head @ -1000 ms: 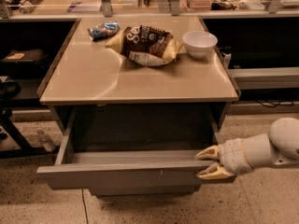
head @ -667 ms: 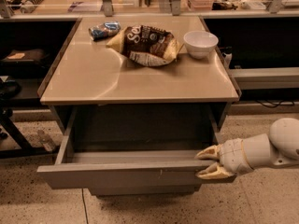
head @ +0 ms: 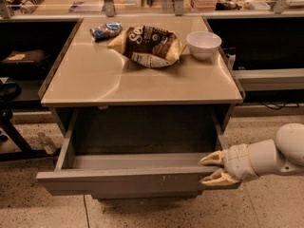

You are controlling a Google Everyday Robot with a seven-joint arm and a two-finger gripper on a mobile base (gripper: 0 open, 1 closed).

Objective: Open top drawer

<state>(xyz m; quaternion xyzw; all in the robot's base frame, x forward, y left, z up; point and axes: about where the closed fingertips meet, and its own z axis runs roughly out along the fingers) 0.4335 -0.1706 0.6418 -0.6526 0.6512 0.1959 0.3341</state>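
- Now pulled well out beneath the beige tabletop [head: 118, 82]: one top drawer [head: 128, 181], wide grey front panel forward, plain grey inside showing.
- Clamped on that front panel's right end: one gripper [head: 212, 169], pale fingers [head: 209, 159] straddling the panel's top edge (one inside the drawer, one outside), white arm coming in from the right.
- Lying toward the tabletop's back, near the middle: one crumpled brown-and-yellow snack bag [head: 148, 46], large pale lettering beginning "So", rest unreadable.
- Just left of the bag: one small blue can [head: 105, 30], printing too small to read.
- Right of the bag, upright: one plain white bowl [head: 203, 44].
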